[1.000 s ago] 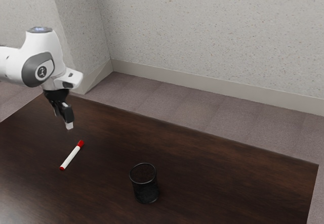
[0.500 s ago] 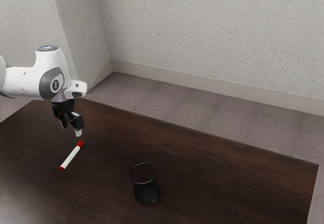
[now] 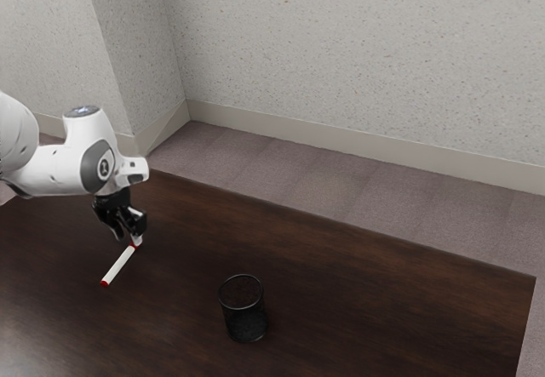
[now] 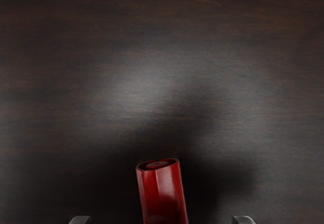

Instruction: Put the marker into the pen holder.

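My gripper (image 3: 127,239) is low over the table at the marker's red-capped end, its fingers standing apart. The white marker (image 3: 119,265) lies on the dark table, its cap mostly hidden behind a fingertip. In the wrist view the red cap (image 4: 163,193) shows between the two separated fingertips of the gripper (image 4: 162,220), with a gap on each side. The black mesh pen holder (image 3: 244,311) stands upright, toward the exterior view's right from the marker.
Dark wooden table (image 3: 358,283) extends around the pen holder and off to the exterior view's right. Beyond its far edge are carpeted floor (image 3: 341,191) and a speckled wall (image 3: 358,62).
My hand has come down and slightly toward the exterior view's right, reaching the marker's capped end. Marker and pen holder have stayed in place.
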`<state>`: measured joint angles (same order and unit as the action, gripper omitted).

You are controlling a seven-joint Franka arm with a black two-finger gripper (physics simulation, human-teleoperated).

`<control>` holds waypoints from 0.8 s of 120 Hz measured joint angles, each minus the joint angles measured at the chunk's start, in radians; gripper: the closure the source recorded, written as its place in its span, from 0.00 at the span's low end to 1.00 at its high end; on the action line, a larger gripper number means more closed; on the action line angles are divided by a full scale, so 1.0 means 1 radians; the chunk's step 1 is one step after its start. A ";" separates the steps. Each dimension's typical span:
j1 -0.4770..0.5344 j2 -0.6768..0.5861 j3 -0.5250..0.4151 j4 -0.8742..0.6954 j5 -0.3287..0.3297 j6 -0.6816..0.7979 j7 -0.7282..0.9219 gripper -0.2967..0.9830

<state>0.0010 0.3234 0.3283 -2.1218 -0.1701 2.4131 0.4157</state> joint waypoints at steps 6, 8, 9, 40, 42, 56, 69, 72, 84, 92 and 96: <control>0.000 0.007 0.000 0.000 -0.011 0.005 -0.002 0.54; 0.000 0.009 0.000 0.000 -0.014 0.006 -0.003 0.55; 0.000 0.011 0.000 0.000 -0.015 0.007 -0.003 0.55; 0.000 0.039 0.000 0.001 -0.047 0.017 -0.010 0.59; 0.000 0.040 0.000 0.002 -0.050 0.017 -0.011 0.60; 0.001 0.045 0.000 0.002 -0.067 0.019 -0.013 0.66; 0.002 0.045 0.000 0.002 -0.081 0.020 -0.013 0.75; 0.002 0.044 0.000 0.002 -0.082 0.020 -0.013 0.76; -0.002 0.026 0.001 0.006 -0.072 0.020 -0.020 0.80; -0.010 -0.024 -0.003 0.008 -0.063 0.010 -0.024 0.82; -0.021 -0.055 -0.006 0.008 -0.060 0.002 -0.024 0.82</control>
<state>-0.0204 0.2686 0.3228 -2.1138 -0.2297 2.4154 0.3913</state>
